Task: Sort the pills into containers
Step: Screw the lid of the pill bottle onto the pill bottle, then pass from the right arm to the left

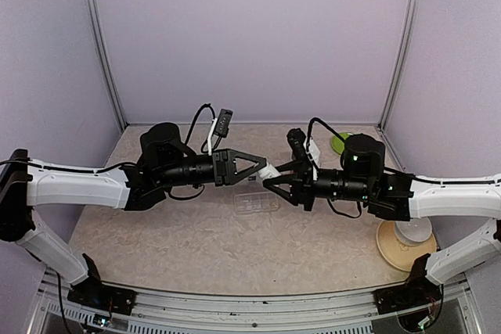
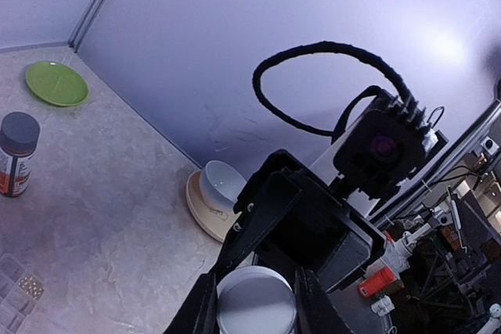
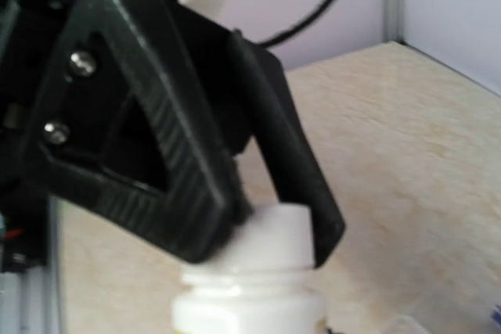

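A white bottle (image 1: 272,172) hangs in mid-air between my two grippers, above the clear pill box (image 1: 256,203). My left gripper (image 1: 264,168) is shut on the bottle's white cap (image 2: 254,303), which sits between its two fingers (image 2: 200,310). The right wrist view shows the bottle body (image 3: 250,303) at the bottom edge, with the left gripper's black fingers (image 3: 301,170) clamped on the cap (image 3: 274,232). My right gripper (image 1: 275,184) is shut on the bottle body. A corner of the pill box (image 2: 14,299) shows in the left wrist view. I can make out small tan pills in one compartment.
A brown bottle with a grey cap (image 2: 17,154) stands on the table. A round green plate (image 1: 338,143) lies at the back right. A white bowl on a tan plate (image 1: 411,234) sits at the front right, under the right arm. Enclosure walls surround the table.
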`<state>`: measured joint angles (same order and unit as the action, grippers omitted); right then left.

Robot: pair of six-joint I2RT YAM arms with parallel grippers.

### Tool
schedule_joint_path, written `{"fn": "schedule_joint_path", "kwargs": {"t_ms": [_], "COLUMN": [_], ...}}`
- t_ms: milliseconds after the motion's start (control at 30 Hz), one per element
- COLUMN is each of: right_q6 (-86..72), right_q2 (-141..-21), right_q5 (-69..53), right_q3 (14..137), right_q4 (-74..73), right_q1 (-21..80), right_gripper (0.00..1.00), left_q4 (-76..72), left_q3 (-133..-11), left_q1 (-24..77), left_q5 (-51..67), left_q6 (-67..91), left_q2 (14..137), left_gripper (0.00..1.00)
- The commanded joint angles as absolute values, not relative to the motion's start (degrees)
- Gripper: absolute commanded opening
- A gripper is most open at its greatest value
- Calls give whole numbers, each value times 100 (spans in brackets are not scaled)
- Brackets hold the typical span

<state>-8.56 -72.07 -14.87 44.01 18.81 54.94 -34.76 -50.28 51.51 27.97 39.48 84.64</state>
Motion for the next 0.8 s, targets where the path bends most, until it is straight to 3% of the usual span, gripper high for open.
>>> {"fn": "schedule_joint_path", "kwargs": {"t_ms": [0, 533, 667, 767], "right_q6": [-1697, -3140, -2928, -2812], "right_q2": [-6824, -6993, -6976, -6978], "right_q5": [-2238, -3261, -3031, -2976], "right_q3": [4267, 4166, 4159, 4165], "right_q4": [2528, 3209, 2992, 2888], "right_q1": [5207, 4920, 4920, 4918], "right_gripper": [14, 15, 24, 37], "left_q4": [-4214, -4041, -3886, -3786], "left_q3": [-4867, -4891, -4904, -4895], "left_q1": [5150, 5388, 5388, 5383], "left_q5": [3507, 3547, 3245, 3062], "left_q6": [3712, 3085, 3078, 3095], "left_q2": [8242, 8065, 8027, 8021], "left_gripper": [0, 0, 0, 0]}}
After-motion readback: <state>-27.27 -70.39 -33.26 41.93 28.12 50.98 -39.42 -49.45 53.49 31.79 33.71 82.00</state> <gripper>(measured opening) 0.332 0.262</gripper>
